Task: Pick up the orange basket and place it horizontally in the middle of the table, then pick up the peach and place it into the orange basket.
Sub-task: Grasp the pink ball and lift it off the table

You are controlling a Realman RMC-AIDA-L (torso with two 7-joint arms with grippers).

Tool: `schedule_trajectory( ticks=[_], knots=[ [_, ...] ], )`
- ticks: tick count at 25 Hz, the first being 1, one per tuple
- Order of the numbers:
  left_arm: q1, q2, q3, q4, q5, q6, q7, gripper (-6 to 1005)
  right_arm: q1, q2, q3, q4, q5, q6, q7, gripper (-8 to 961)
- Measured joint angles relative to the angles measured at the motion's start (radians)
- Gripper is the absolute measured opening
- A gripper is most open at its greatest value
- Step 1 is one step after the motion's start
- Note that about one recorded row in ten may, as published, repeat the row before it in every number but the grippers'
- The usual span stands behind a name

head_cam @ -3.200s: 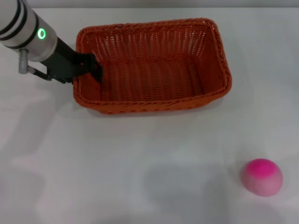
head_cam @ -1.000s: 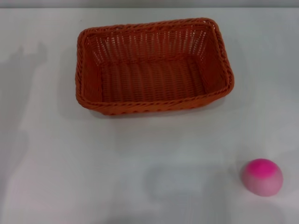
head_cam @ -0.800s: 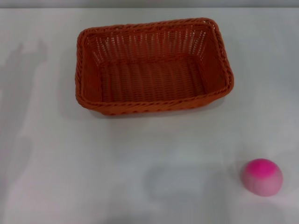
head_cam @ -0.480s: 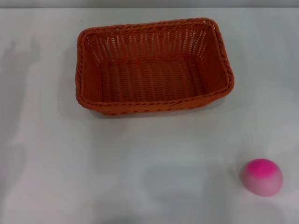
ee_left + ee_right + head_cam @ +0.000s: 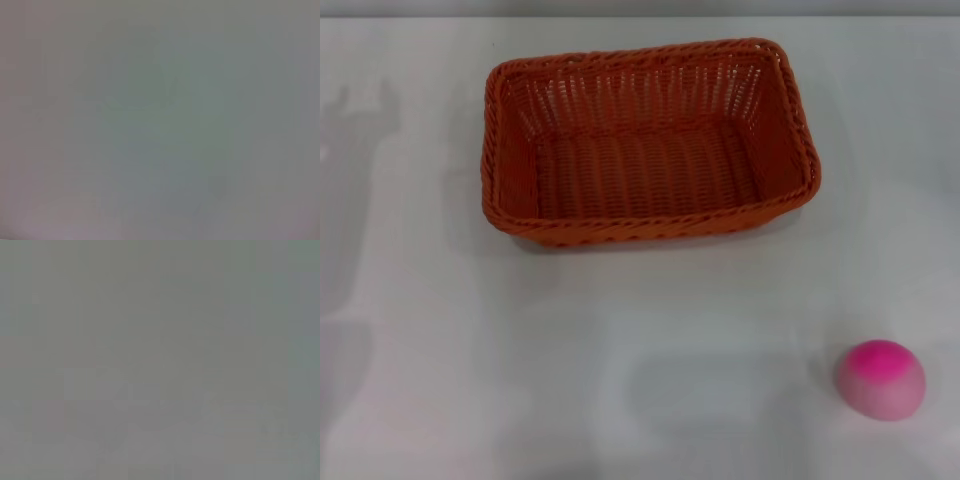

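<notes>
On the white bench (image 5: 440, 350), toward its far middle, the orange basket (image 5: 648, 140) sits flat with its long side running left to right and its opening facing up. It is empty. The peach (image 5: 880, 378) rests alone near the front right corner of the bench, well apart from the basket.

A few seconds ago my left end effector was clamped on the basket's left rim. Now that arm is gone from the head view, and only a faint grey shadow lies along the left side of the bench. The basket has kept the same spot and angle since I let go. Neither of my end effectors shows in any view, so I cannot tell whether either is spread or pressed together. Both wrist views show only a blank grey surface, nothing I can name.

I judge the first half of the task finished: the basket is placed and released. What remains is the peach. Since it lies on my right side, my right arm seems the natural one to reach for it. The peach is round and smooth, so it could roll if nudged off centre.
</notes>
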Motion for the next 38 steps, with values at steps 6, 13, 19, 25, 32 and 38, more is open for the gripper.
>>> schedule_trajectory(
  ticks=[6,13,19,25,32,38],
  knots=[
    [-0.009,0.003,0.000,0.006,0.004,-0.003,0.000,528,-0.043,-0.019,-0.075,-0.004,-0.013,0.084,0.112,865],
    [-0.010,0.001,-0.004,0.017,0.015,-0.005,0.000,528,-0.098,-0.032,-0.078,-0.051,-0.128,0.174,0.243,865],
    [-0.010,0.001,0.000,0.020,0.015,-0.006,0.000,527,-0.136,-0.073,-0.078,-0.064,-0.230,0.294,0.347,865],
    [-0.015,0.003,-0.001,0.022,0.015,-0.006,0.000,527,-0.138,-0.099,-0.077,-0.064,-0.421,0.364,0.428,865],
    [-0.022,0.006,-0.007,0.030,0.015,-0.003,0.000,527,-0.166,-0.124,-0.071,-0.064,-0.539,0.533,0.504,865],
    [-0.031,0.016,-0.009,0.033,0.015,0.001,0.000,527,-0.221,-0.152,-0.067,-0.065,-0.599,0.710,0.537,865]
  ],
)
